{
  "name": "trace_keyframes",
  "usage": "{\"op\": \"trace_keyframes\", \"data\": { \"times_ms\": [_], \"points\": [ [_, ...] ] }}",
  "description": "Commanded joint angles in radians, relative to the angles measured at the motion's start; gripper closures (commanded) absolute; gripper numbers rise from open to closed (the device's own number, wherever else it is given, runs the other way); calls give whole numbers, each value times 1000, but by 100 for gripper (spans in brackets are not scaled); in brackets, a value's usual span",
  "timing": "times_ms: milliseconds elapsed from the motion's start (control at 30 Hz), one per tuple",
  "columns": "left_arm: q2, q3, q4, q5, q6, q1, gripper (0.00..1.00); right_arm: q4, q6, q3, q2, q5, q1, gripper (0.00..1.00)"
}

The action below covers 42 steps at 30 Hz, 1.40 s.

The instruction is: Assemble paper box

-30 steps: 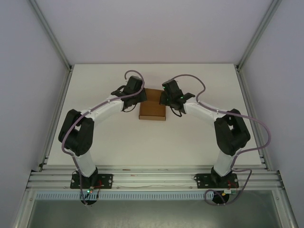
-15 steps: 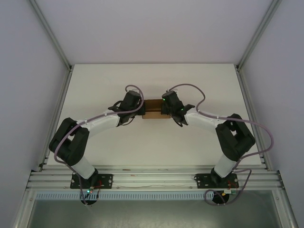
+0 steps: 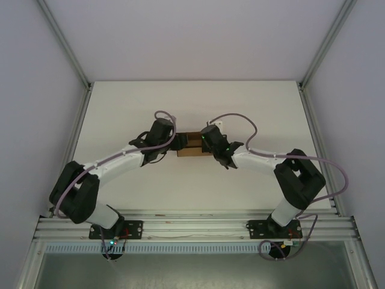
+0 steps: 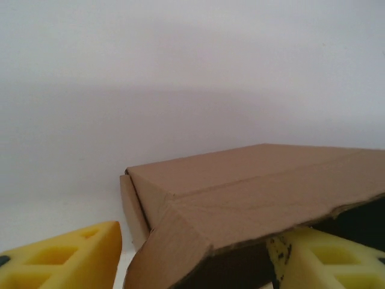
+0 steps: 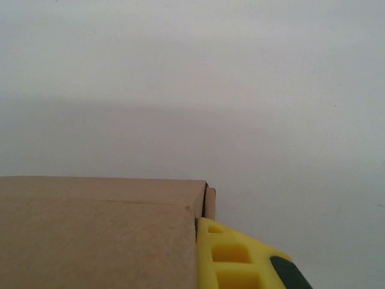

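Observation:
The paper box is a small brown cardboard box in the middle of the white table, between my two grippers. My left gripper is at its left end, open. In the left wrist view the yellow fingers stand wide apart around a folded corner of the paper box, with a gap on the left side. My right gripper is at the box's right end. In the right wrist view one yellow finger presses against a cardboard wall of the paper box; the other finger is hidden behind it.
The white table has free room all round the box. Aluminium rails run along its near edge and up both sides, with white walls behind. Purple cables loop over both wrists.
Both grippers have brought the box a little nearer the bases. The left gripper has opened and let go of the box's left end. The right gripper stays shut.

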Motion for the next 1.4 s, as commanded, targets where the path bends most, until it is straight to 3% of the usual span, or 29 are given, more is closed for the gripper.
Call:
{"op": "trace_keyframes", "data": {
  "times_ms": [0,33,67,100,233,467,733,1167,1367],
  "points": [
    [-78,-28,-108,-45,-23,-7,21,26,20,-42,-29,74,8,96],
    [-102,-35,-117,-53,-30,-8,15,38,20,-51,-33,78,11,95],
    [-129,-40,-132,-70,-38,-7,2,56,21,-61,-37,89,18,95],
    [-152,-42,-143,-93,-76,-7,0,71,13,-68,-37,97,25,94],
    [-198,10,-244,-160,-190,22,0,94,-15,-70,-36,145,59,94],
    [-103,82,-212,-6,-249,160,0,188,-9,-108,-29,175,95,92],
    [71,74,-85,136,-274,181,0,248,-25,-143,-12,203,135,91],
    [177,-80,115,252,-304,180,24,196,-18,-163,-29,212,194,84],
    [198,-123,181,282,-301,179,27,150,41,-229,-141,103,195,59]
  ]
}}
